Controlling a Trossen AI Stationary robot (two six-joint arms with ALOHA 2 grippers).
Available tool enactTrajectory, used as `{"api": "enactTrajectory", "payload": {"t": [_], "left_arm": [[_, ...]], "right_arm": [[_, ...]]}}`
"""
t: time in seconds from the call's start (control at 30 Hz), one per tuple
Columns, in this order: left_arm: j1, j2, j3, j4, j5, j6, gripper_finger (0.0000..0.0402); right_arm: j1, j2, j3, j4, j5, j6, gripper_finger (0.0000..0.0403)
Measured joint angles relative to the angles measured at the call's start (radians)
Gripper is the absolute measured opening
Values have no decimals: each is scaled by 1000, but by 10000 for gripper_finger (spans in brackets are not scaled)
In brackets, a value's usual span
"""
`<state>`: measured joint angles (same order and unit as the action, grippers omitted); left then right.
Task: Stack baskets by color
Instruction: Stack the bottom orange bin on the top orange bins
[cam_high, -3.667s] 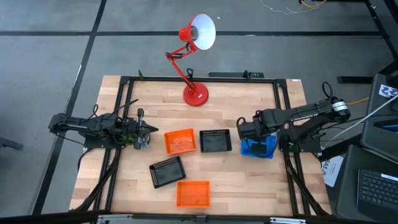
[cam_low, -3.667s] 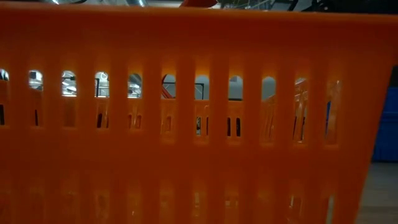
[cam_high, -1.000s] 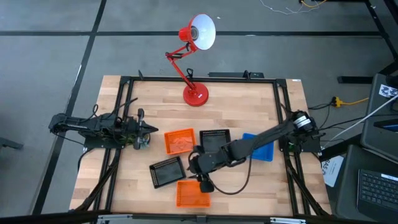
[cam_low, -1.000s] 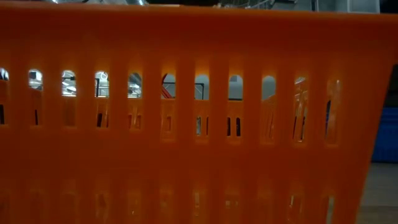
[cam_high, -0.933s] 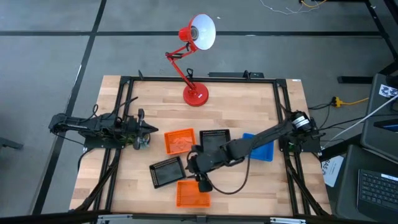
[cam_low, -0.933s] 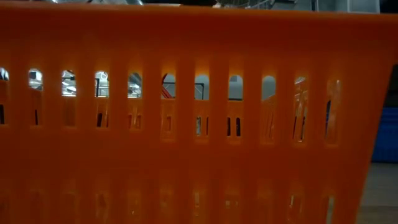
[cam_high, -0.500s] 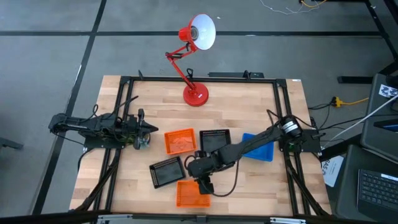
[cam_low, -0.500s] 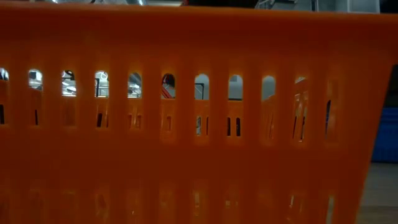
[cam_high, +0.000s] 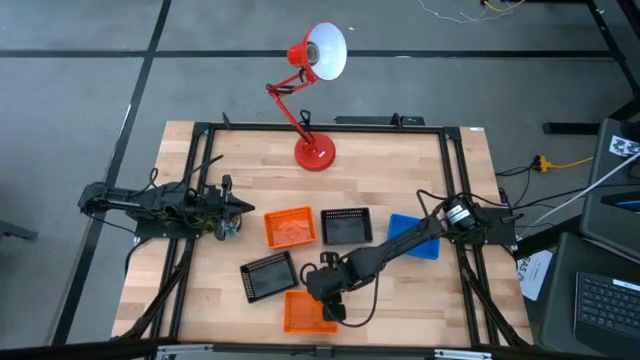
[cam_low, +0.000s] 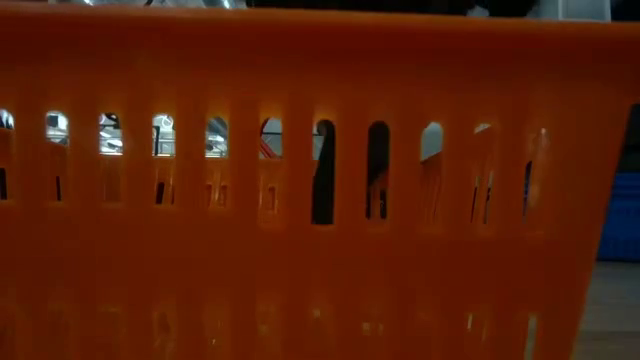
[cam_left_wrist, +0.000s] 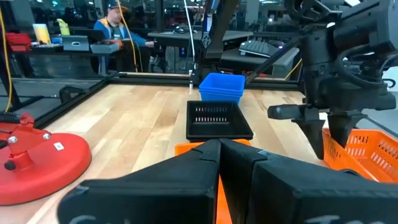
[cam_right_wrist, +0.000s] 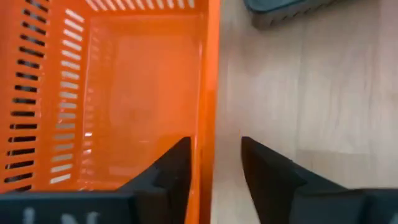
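Observation:
Five baskets lie on the table: an orange one, a black one, a blue one, a second black one and a near orange one. My right gripper is open and slants down over the near orange basket's right wall. One finger stands inside that wall and the other outside it, with a gap on both sides. At the table's left my left gripper waits, shut and level, holding nothing.
A red desk lamp stands at the far middle of the table. The near orange basket's long wall fills the low view. A black frame runs around the table. Bare wood lies to the right of the near orange basket.
My right gripper has come down and toward the table's near edge, tipping more steeply, from above the blue basket to the near orange basket's right wall. In the low view a dark finger now shows through that basket's slots. The baskets have not moved.

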<state>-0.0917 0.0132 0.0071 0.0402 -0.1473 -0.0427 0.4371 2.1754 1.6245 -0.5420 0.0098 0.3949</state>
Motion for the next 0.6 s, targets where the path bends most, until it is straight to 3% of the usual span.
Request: {"api": "enactTrajectory", "payload": {"t": [0.07, 0.2, 0.37, 0.47, 0.6], "left_arm": [[0, 0, 0, 0, 0, 0, 1], [0, 0, 0, -2, 0, 0, 1], [0, 0, 0, -2, 0, 0, 1], [0, 0, 0, -3, 0, -1, 1], [0, 0, 0, -3, 0, -1, 1]], "right_arm": [[2, 0, 0, -8, 5, 19, 112], [14, -13, 2, -14, -33, 23, 19], [42, -46, 104, -222, -34, 45, 5], [48, -58, 227, -409, 67, 15, 4], [23, -60, 380, -567, 314, -142, 3]]}}
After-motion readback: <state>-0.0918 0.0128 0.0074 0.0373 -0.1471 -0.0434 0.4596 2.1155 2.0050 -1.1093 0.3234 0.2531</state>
